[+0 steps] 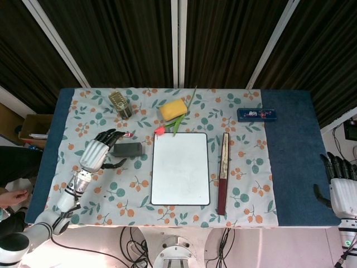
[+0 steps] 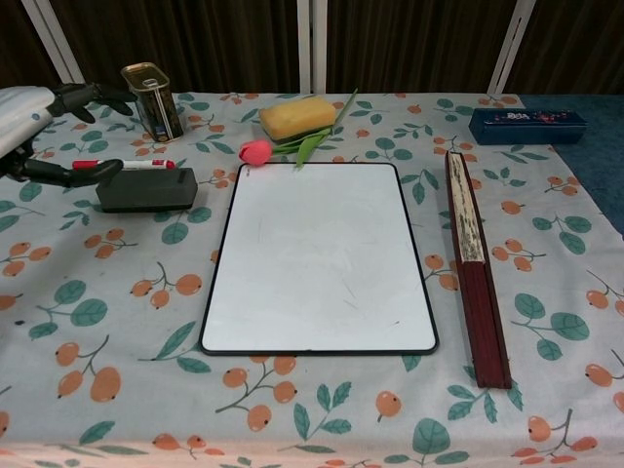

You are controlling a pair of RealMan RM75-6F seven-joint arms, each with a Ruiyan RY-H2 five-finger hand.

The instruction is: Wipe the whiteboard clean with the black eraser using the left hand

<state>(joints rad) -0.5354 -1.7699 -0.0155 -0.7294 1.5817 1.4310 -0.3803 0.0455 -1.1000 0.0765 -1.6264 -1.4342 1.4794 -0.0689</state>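
The black eraser (image 1: pixel 127 149) (image 2: pixel 146 189) lies flat on the flowered cloth, left of the whiteboard (image 1: pixel 180 168) (image 2: pixel 320 255). The board's white face shows only a few faint marks. My left hand (image 1: pixel 97 153) (image 2: pixel 29 117) hovers just left of the eraser with its fingers spread, holding nothing and apart from the eraser. My right hand (image 1: pixel 341 186) hangs past the table's right edge, fingers extended and empty.
A red-capped marker (image 2: pixel 122 165) lies just behind the eraser. A tin can (image 2: pixel 153 99), yellow sponge (image 2: pixel 296 117) and a tulip (image 2: pixel 259 150) sit behind the board. A closed fan (image 2: pixel 471 256) lies along its right side, a blue case (image 2: pixel 526 125) at the far right.
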